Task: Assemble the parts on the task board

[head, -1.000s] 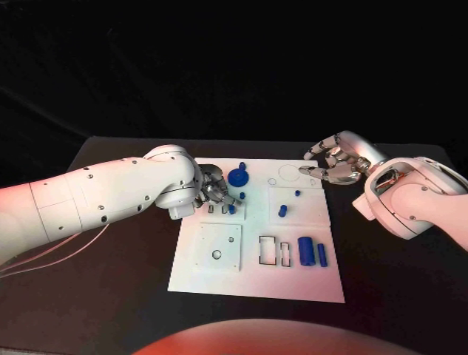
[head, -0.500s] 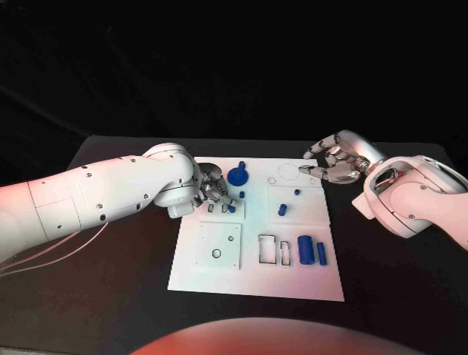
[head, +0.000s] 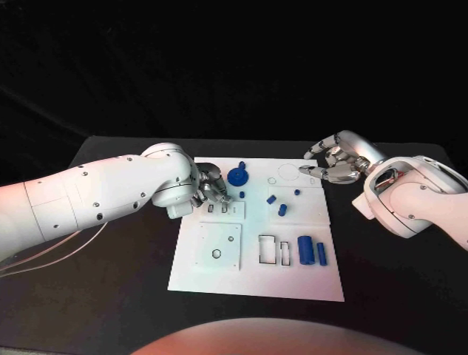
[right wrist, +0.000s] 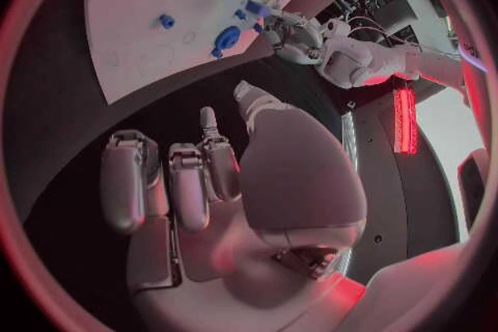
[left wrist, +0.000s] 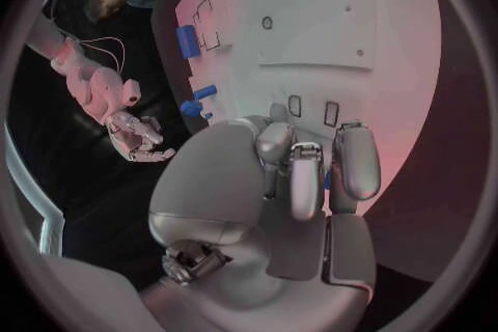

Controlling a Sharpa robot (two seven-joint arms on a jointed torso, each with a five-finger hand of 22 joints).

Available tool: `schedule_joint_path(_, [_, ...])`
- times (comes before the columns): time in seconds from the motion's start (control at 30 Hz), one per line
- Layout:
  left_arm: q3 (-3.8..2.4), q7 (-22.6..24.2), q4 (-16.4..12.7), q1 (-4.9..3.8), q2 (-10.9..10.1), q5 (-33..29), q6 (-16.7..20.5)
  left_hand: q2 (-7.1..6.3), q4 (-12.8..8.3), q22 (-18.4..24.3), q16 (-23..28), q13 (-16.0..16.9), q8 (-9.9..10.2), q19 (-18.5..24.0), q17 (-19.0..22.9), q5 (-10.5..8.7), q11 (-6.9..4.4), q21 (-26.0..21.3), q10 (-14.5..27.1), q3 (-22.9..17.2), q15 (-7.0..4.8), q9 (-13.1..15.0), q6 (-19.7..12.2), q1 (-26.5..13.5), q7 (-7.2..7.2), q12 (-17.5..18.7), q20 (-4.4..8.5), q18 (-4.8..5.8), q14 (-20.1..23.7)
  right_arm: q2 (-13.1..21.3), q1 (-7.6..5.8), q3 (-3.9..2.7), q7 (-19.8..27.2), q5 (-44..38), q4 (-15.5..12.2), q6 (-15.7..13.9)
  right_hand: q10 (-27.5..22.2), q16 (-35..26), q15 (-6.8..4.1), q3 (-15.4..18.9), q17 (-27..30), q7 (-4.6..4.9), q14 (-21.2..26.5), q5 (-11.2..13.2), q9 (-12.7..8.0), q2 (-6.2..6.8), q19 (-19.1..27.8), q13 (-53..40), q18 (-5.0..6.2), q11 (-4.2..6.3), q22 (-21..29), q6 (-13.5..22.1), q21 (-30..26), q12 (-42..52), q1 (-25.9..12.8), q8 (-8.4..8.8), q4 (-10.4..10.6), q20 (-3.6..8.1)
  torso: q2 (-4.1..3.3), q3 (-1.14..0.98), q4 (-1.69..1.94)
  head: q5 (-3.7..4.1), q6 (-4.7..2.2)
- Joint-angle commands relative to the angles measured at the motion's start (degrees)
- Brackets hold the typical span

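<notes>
The white task board (head: 257, 277) lies mid-table (head: 117, 296), its far-left corner hidden by the left hand (head: 214, 191), whose fingers curl down over the board beside a round blue part (head: 238, 177); whether it holds anything I cannot tell. The head view shows two long blue parts (head: 313, 251) side by side near the board's right edge and four small ones (head: 279, 203) mid-board. The right hand (head: 335, 163) hovers off the far-right corner, fingers curled, holding nothing; its wrist view shows that grip bare.
</notes>
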State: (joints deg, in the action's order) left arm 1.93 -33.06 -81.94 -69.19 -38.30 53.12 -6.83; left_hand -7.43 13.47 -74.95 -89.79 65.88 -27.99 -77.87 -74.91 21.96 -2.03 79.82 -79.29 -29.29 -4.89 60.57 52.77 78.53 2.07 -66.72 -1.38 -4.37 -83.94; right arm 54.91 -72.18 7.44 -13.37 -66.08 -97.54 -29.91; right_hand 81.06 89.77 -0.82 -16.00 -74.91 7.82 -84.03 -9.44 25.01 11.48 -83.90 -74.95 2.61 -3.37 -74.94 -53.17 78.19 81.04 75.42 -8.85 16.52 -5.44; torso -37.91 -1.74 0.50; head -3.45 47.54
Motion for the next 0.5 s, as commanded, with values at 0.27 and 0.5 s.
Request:
schedule_joint_path(0.27, [-0.05,0.68,-0.88,-0.03,-1.07,-2.52,0.78,-5.12,-13.04,-0.88,-0.21,2.96,-0.62,-0.39,-15.09,5.8,0.38,-0.5,-0.48,-20.13,0.28,4.18,1.17,-14.86,0.52,0.69,-0.49,0.38,-6.06,-0.01,0.07,0.0,-0.17,-0.53,0.06,0.61,-0.33,0.23,0.24,-0.45,-15.09,-0.07,-5.97,-0.21,0.08,0.53,0.35,-4.44,0.3,0.11,-9.05,-0.49,-0.16,-0.29,-0.21,-0.29,0.05,-0.17,0.03,-0.01,0.01,-0.14,-0.23])
schedule_joint_path(0.5, [-0.05,1.21,-1.25,-0.01,-1.33,-2.73,1.73,-5.07,-13.33,-0.94,-0.21,2.97,-0.59,-0.41,-15.09,6.26,0.37,-0.48,-0.52,-20.13,0.27,4.24,1.33,-15.09,0.52,0.68,-0.49,0.39,-6.06,-0.02,0.12,0.0,-0.14,-0.46,0.06,0.69,-0.34,0.23,0.23,-0.44,-15.09,-0.08,-5.97,-0.22,0.1,0.54,0.39,-4.43,0.31,0.12,-9.01,-0.5,-0.24,-0.3,-0.28,-0.3,0.06,-0.17,-0.04,0.04,-0.12,0.09,-0.72])
